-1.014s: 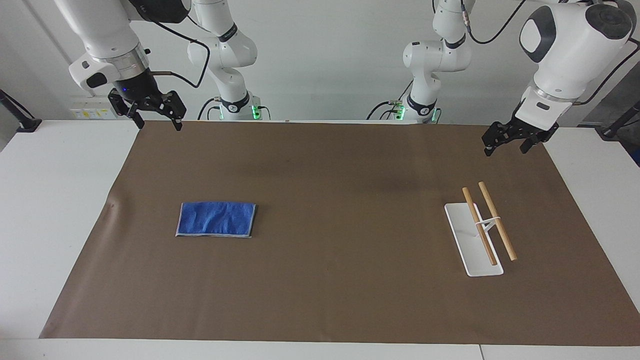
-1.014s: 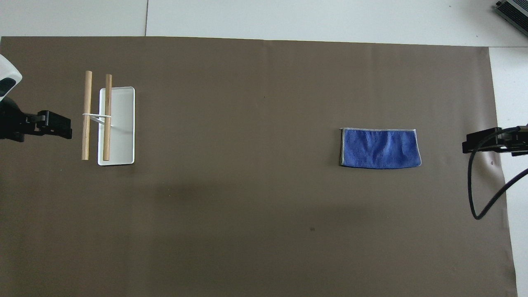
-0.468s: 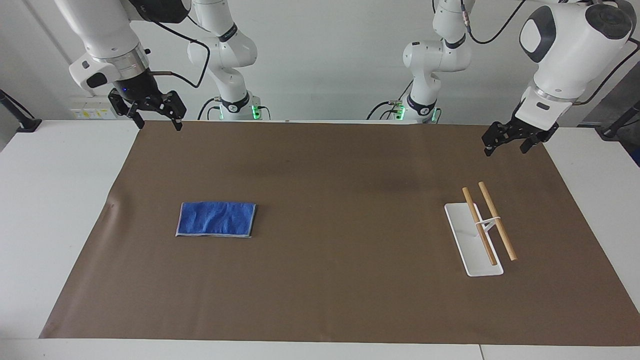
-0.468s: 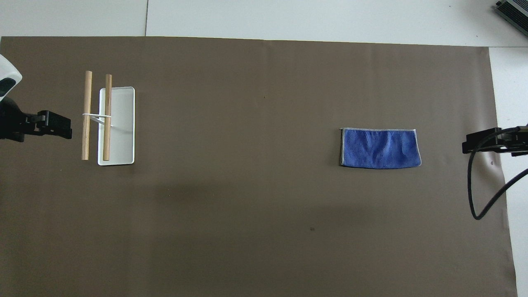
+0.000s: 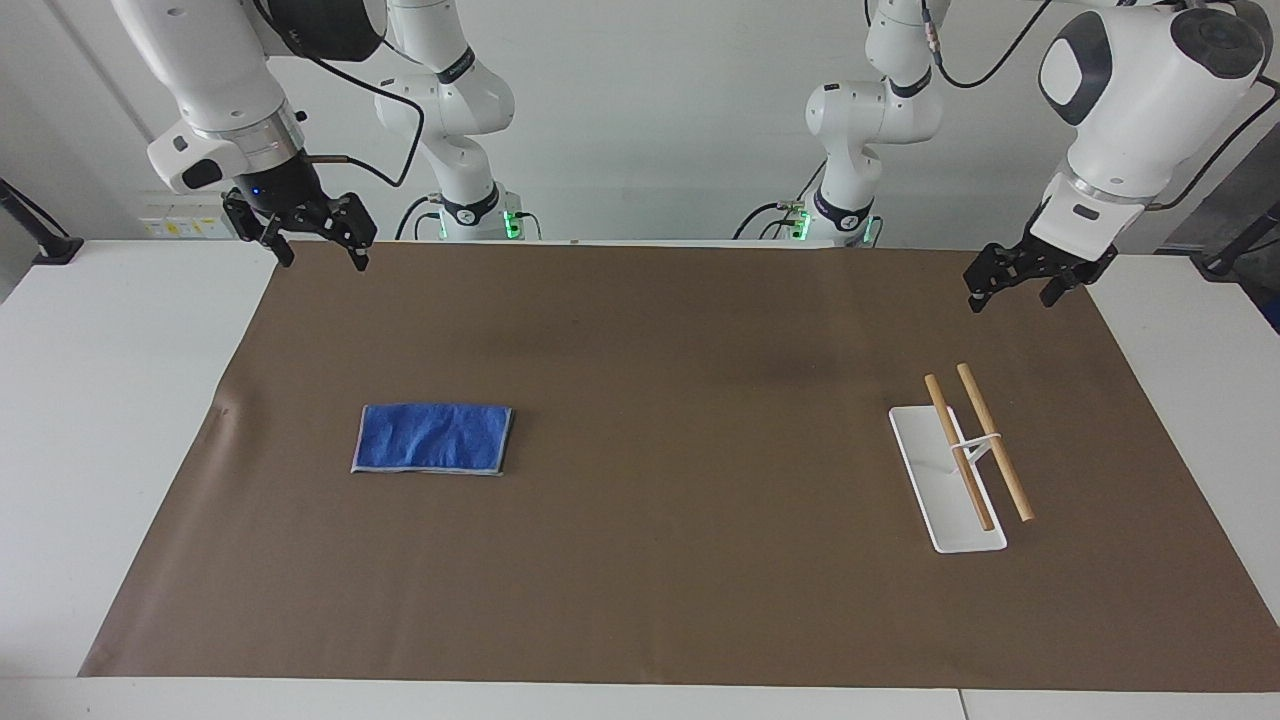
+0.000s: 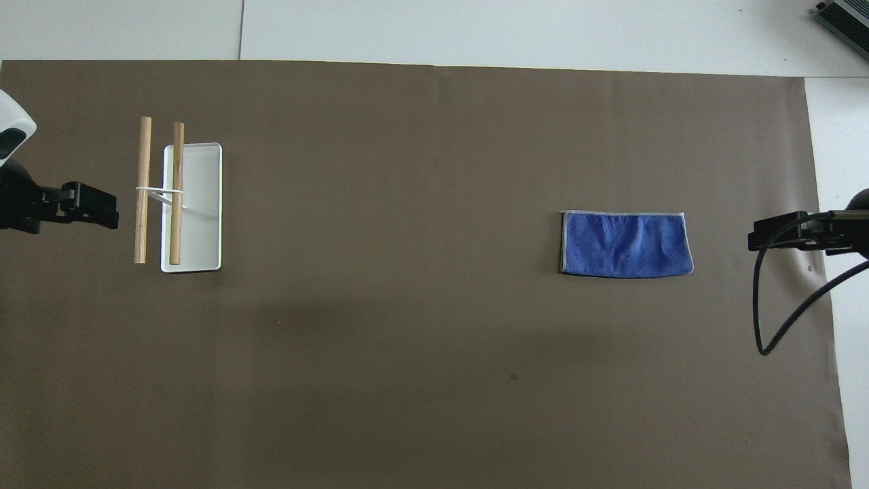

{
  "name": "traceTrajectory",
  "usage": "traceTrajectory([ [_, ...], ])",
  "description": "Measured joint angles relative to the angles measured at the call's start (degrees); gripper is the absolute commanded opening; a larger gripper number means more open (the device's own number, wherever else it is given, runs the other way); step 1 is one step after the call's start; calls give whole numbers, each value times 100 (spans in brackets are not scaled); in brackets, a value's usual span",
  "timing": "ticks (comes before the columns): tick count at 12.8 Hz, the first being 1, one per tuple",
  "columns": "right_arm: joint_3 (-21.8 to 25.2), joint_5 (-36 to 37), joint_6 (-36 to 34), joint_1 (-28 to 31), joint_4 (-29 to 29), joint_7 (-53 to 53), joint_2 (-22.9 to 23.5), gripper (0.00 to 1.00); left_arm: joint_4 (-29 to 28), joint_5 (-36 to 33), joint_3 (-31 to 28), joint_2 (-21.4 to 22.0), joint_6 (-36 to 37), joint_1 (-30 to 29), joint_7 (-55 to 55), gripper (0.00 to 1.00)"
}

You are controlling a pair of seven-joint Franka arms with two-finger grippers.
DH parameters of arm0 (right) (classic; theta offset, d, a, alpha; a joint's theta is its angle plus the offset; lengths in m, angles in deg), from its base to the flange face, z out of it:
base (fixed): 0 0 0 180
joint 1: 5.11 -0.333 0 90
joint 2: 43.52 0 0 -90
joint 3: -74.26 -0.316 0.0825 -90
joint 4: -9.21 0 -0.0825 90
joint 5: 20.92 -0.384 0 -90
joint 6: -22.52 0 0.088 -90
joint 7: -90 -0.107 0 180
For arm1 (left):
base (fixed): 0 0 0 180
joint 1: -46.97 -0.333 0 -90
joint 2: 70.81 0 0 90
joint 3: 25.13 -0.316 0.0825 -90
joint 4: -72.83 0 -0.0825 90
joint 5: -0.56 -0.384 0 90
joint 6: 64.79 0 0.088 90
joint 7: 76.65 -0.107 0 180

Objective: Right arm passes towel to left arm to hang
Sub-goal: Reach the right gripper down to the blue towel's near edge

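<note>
The blue towel [image 5: 432, 438] [image 6: 626, 244] lies flat on the brown mat toward the right arm's end of the table, untouched. My right gripper [image 5: 322, 262] [image 6: 764, 234], with its blue light, hangs open and empty in the air over the mat's edge at that end, apart from the towel. At the left arm's end, my left gripper [image 5: 1010, 298] [image 6: 102, 210] hangs open and empty over the mat's corner, beside the rack. The rack has two wooden rods [image 5: 985, 440] [image 6: 142, 190] above a white base [image 5: 925, 455] [image 6: 204, 204].
The brown mat [image 5: 680, 560] [image 6: 407, 339] covers most of the white table [image 5: 100, 400]. A black cable [image 6: 781, 326] loops from the right wrist over the mat's edge. The lower parts of my two white arms [image 5: 450, 110] stand at the table's edge.
The right gripper has shifted a little toward the towel and slightly lower. The left arm, the towel and the rack have not moved.
</note>
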Motion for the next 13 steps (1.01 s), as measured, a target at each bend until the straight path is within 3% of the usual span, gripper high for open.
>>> traceTrajectory([
  [4, -20, -10, 1550, -158, -983, 0, 189, 100, 0, 0, 0, 0, 0, 0, 0, 100],
  [13, -20, -10, 4199, -255, -2333, 6, 1452, 100, 0, 0, 0, 0, 0, 0, 0, 100],
])
